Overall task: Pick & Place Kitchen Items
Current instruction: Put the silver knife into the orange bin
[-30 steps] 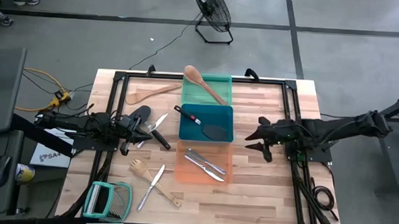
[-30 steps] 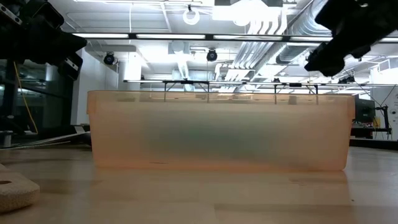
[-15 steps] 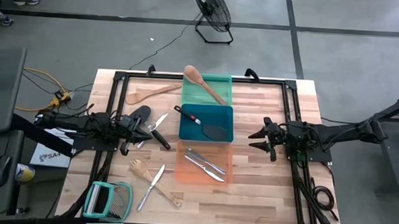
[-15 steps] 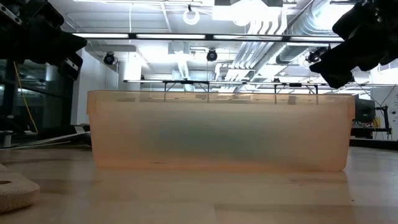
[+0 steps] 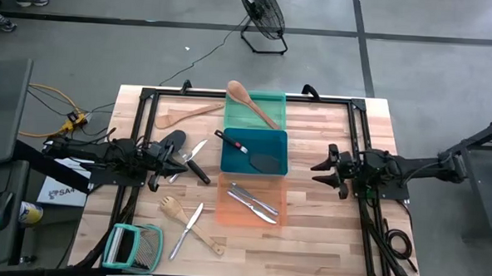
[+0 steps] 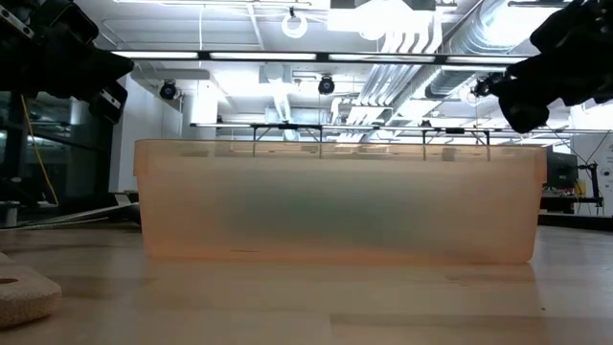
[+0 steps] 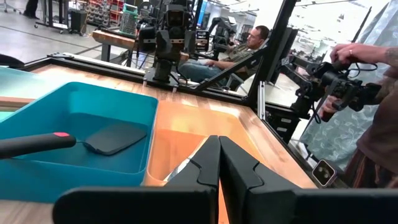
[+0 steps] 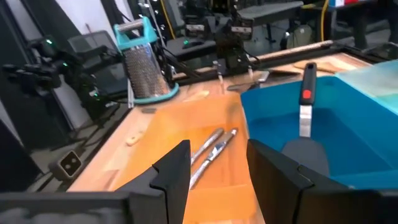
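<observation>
My left gripper (image 5: 183, 158) is shut and empty, raised above the table's left part (image 6: 67, 62), over a black spatula (image 5: 172, 142) and a silver knife (image 5: 196, 150). My right gripper (image 5: 318, 169) is open and empty, raised right of the blue tray (image 5: 255, 151), its fingers pointing toward the trays (image 8: 217, 163). A black spatula (image 7: 109, 138) lies in the blue tray. Silver utensils (image 8: 210, 151) lie in the orange tray (image 5: 251, 201). A wooden spoon (image 5: 252, 103) rests across the green tray (image 5: 255, 112). A wooden spatula (image 5: 185, 114), a wooden fork (image 5: 176, 209) and a knife (image 5: 187, 228) lie on the table.
A teal-framed grater (image 5: 133, 246) lies at the near left corner. A black frame (image 5: 355, 109) runs around the table top. People show beyond the table in the left wrist view (image 7: 373, 93). A fan (image 5: 264, 18) stands on the floor behind.
My right gripper has drawn back toward the table's right edge, away from the trays, staying raised. My left gripper and all the utensils have kept still.
</observation>
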{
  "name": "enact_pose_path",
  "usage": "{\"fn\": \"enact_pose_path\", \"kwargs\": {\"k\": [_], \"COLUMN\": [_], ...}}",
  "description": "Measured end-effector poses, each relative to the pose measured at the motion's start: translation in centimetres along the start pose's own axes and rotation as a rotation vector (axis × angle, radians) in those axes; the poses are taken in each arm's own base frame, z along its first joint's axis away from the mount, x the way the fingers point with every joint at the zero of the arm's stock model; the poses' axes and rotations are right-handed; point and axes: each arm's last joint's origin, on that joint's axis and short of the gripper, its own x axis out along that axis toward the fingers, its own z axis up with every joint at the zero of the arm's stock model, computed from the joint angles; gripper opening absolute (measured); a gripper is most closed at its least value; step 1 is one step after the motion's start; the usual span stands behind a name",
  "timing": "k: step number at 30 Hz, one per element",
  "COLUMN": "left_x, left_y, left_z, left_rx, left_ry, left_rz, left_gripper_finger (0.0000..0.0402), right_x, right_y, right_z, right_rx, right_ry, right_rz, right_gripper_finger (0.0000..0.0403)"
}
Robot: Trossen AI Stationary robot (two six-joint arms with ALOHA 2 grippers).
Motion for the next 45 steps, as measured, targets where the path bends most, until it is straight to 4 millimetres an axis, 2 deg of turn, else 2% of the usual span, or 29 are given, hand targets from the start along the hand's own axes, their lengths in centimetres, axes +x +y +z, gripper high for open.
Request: {"fn": "enact_pose_path", "kwargs": {"k": [9, 15, 22, 45], "left_x": [0.0, 0.0, 0.0, 0.0], "left_y": [0.0, 0.0, 0.0, 0.0], "left_z": [0.0, 0.0, 0.0, 0.0], "left_rx": [0.000, 0.000, 0.000, 0.000], "left_ry": [0.000, 0.000, 0.000, 0.000], "left_rz": [0.000, 0.000, 0.000, 0.000], "left_gripper_finger": [0.0000, 0.0000, 0.0000, 0.0000], "right_x": [-0.4, -0.6, -0.7, -0.6], "right_y": [-0.1, -0.5, -1.1, -1.2], "right_z": [-0.6, -0.5, -0.4, -0.5], "right_rx": [-0.036, -0.130, -0.130, -0.128], "right_ry": [-0.071, -0.094, -0.108, -0.095], "right_rz": [0.015, -0.042, -0.101, -0.121], "right_gripper_finger": [0.0149, 0.0149, 0.0149, 0.0149]}}
